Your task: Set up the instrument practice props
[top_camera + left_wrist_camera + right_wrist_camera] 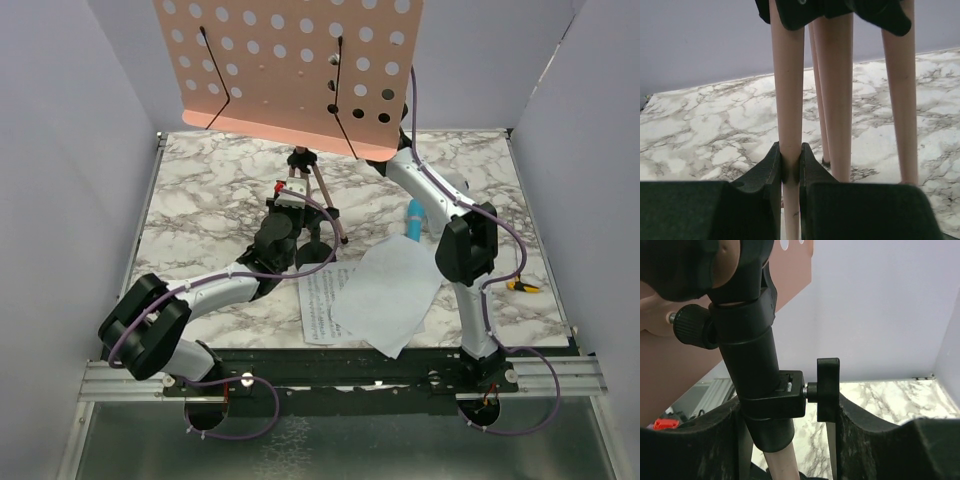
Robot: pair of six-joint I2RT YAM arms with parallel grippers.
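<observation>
Evidently the pink music stand [300, 70] is standing on its tripod toward 12 o'clock on the bench [190, 210]; its shaft is running upright, the long axis of its perforated desk is lying 9-to-3, and the desk face is tilting toward 6 o'clock; the left hand [790, 160] is pinching one tripod leg high up; the right hand [790, 415] is closing across the black clamp collar and knob under the desk; the sheet-music pages [385, 295] are lying flat near 6 o'clock and the blue microphone [413, 222] toward 3 o'clock, both seemingly awaiting placement.
</observation>
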